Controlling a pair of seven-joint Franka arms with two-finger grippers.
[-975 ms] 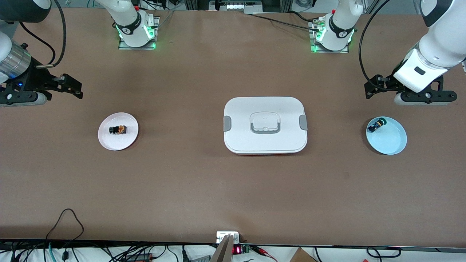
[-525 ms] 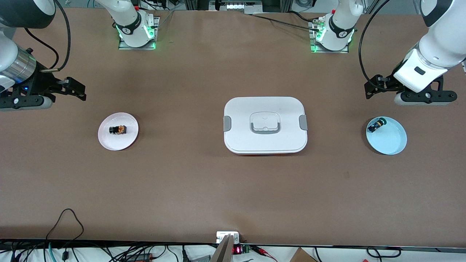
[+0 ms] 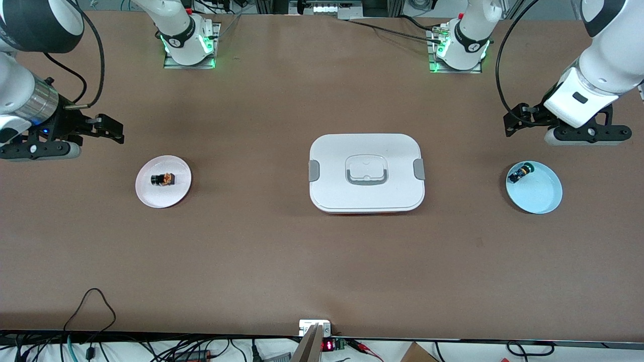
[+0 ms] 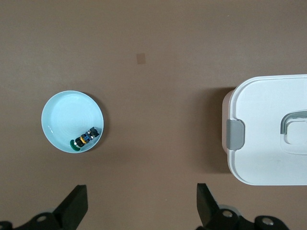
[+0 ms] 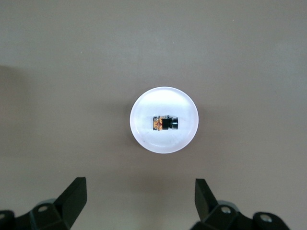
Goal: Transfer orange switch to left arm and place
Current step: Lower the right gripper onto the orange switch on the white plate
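orange switch (image 3: 163,178): lies on its side near the middle of a small white plate (image 3: 151,197), toward the right arm's end of the table; nothing touches it. in the right wrist view the switch (image 5: 165,123) shows its black body and orange end, centred on the plate (image 5: 144,134).
box (image 3: 366,172): white, lid on, grey latch at each end, standing at the middle of the table between the two plates and well apart from both; in the left wrist view one latched end of it (image 4: 268,129) shows.
right gripper (image 3: 108,128): up in the air over bare table near the white plate, at the right arm's end; fingers spread wide with nothing between them; both fingers show in its own wrist view.
left gripper (image 3: 520,123): in the air over bare table just beside the pale blue plate (image 3: 543,198), at the left arm's end; fingers (image 4: 74,208) spread, holding nothing.
pale blue plate: carries a small black switch with a green cap (image 3: 519,173), lying close to the plate's rim; seen also in the left wrist view (image 4: 85,139) on the plate (image 4: 62,115).
table (image 3: 322,261): brown, bare around these things.
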